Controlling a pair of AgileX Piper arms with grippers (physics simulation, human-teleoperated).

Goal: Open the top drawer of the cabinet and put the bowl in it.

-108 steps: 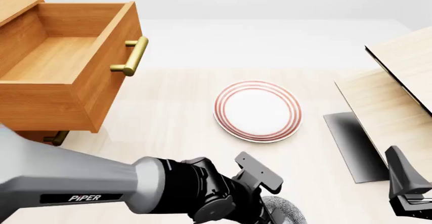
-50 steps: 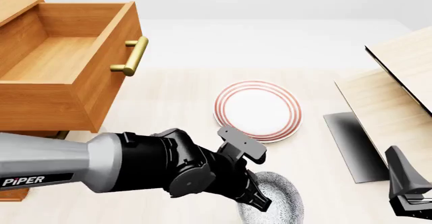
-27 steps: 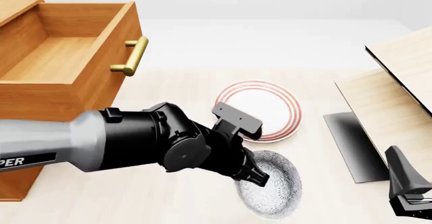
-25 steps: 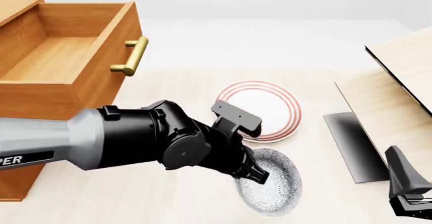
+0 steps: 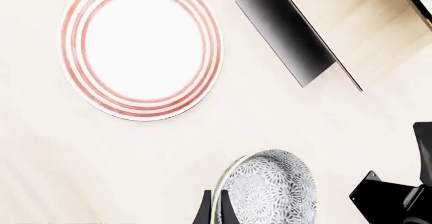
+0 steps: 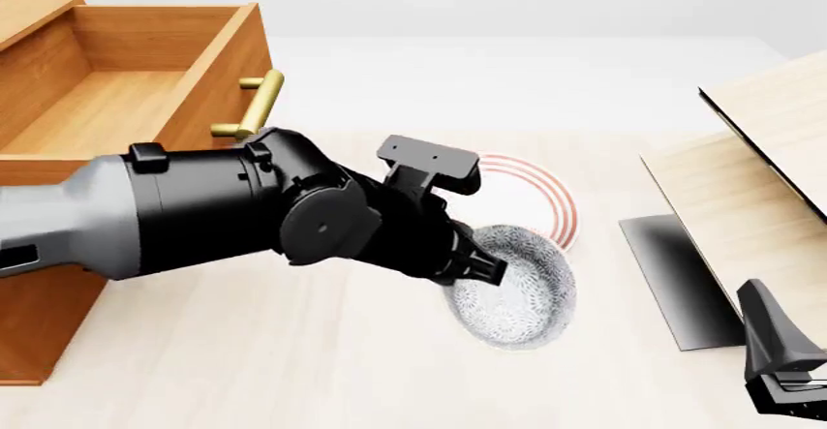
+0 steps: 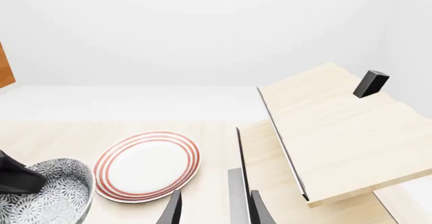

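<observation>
I have the bowl (image 6: 514,289) pinched by its rim in my left gripper (image 6: 481,266), and it hangs tilted in the air, its speckled inside turned toward the front camera, over the near edge of the red-ringed plate (image 6: 549,206). In the left wrist view the rim sits between the two fingertips (image 5: 204,213), one inside and one outside the wall, so I read the grasp as firm.

The top drawer (image 6: 123,109) is already pulled well out of the cabinet (image 6: 39,322), its brass handle (image 6: 252,109) facing the plate and its box bare inside as far as I can see. So the opening is done and the pickup is done; what is left, by my judgement, is to carry the bowl left over the drawer's front wall, lower it in and let go.

My left arm reaches in from the left, wrist bent down and to the right, its bulk passing in front of the drawer's front corner. My right gripper (image 7: 212,211) rests low at the right near the pale wooden structure (image 7: 337,133), its fingers apart and holding nothing.
</observation>
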